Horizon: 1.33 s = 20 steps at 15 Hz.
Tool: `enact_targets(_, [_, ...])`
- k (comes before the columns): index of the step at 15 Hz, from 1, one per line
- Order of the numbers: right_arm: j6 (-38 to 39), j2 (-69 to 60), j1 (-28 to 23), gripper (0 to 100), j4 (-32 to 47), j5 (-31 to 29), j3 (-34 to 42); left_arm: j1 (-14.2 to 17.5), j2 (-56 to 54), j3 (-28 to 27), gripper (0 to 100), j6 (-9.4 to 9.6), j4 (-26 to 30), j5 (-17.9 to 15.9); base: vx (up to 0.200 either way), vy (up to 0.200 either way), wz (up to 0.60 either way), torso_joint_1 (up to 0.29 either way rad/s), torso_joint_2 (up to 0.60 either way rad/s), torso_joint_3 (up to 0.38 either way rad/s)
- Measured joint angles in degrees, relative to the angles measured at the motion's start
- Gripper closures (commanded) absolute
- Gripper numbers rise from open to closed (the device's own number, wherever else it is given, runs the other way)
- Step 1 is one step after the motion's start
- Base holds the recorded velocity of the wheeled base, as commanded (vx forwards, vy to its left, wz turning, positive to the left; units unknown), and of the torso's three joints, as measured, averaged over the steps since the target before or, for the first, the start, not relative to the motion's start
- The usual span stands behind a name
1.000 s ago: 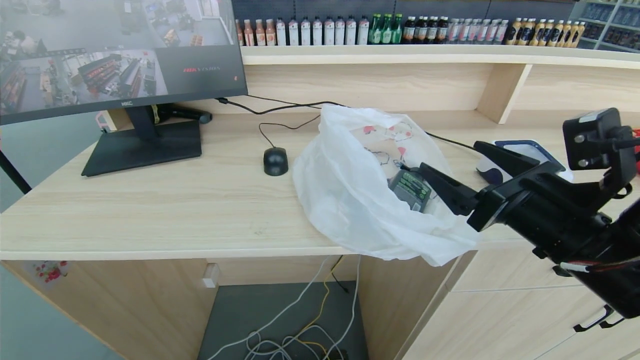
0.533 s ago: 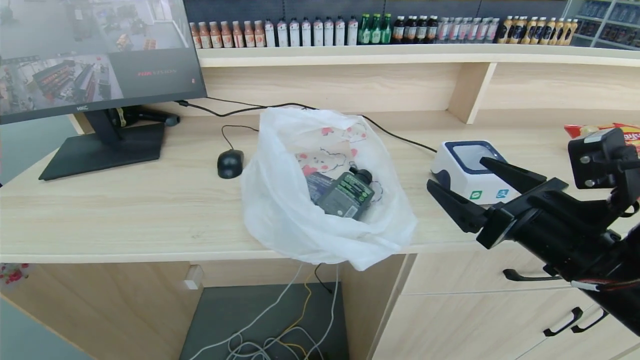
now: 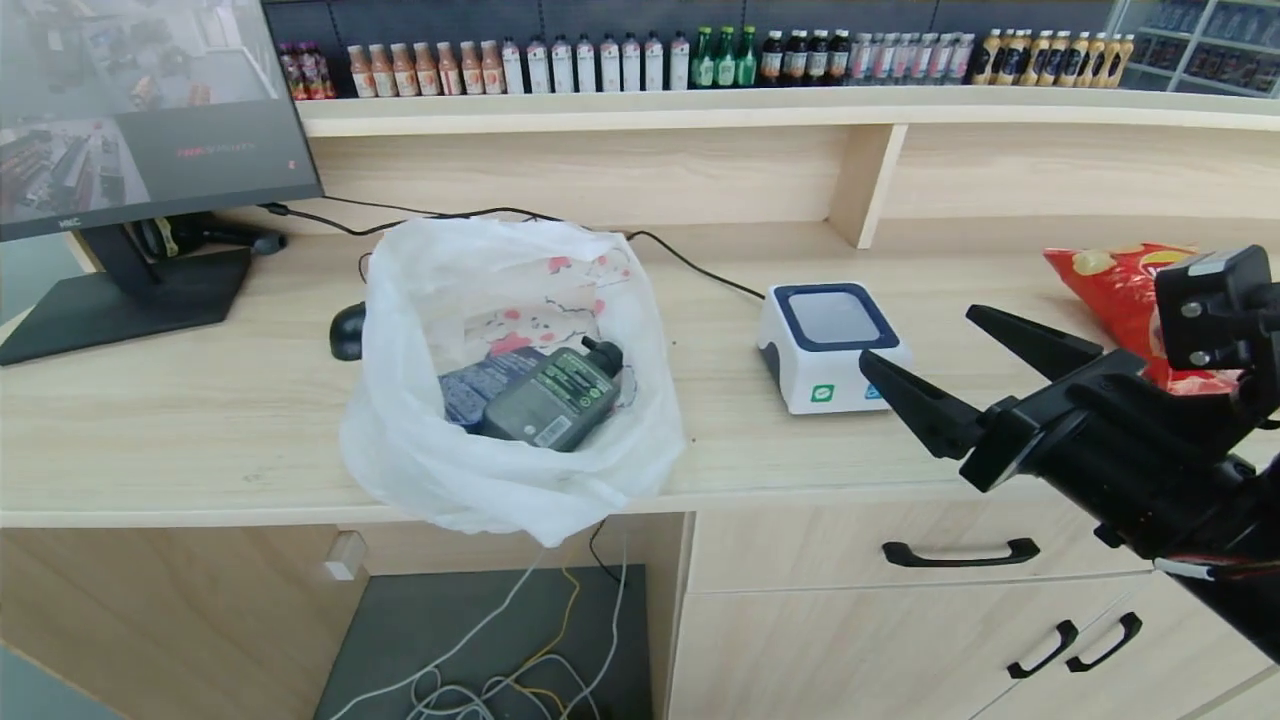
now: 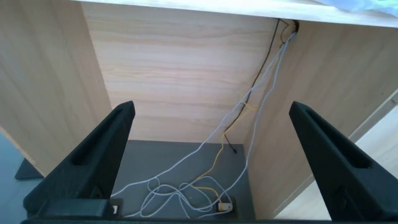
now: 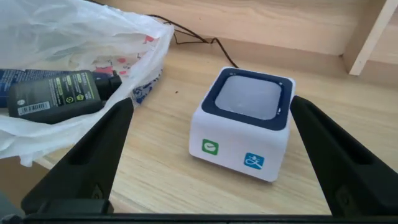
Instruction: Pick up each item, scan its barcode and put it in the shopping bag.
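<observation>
A shop's wooden tabletop [image 3: 200, 420] carries everything. The shopping bag [image 3: 420, 470], well left of the right pincer [image 3: 920, 337], already holds a dark bottle [image 3: 548, 398] and a half-hidden blue pack [image 3: 470, 385]. That pincer hangs spread and empty near the scanner [image 3: 828, 345]. The red snack packet [image 3: 1110, 285] to its right, partly covered by the arm, looks left to scan. The left pincer [image 4: 211, 106] is spread too.

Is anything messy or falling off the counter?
Nothing is spilled or broken. One odd thing: the shopping bag sags over the front edge of the counter, so part of it hangs in the air. The dark bottle lies on its side inside it.
</observation>
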Motion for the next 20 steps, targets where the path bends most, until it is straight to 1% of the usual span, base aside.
enact_targets(18, [-0.43,-1.07,0.07,0,0.00,0.00,-0.45,0.00,0.00,0.00,0,0.05,0.00,0.00,0.000,-0.200,0.00,0.002,0.00,0.002])
enact_targets(20, [-0.43,-1.10,0.05,0,0.00,0.00,-0.50,0.00,0.00,0.00,0,0.11,-0.01,0.00,0.000,0.000,0.00,0.000,0.00,0.000])
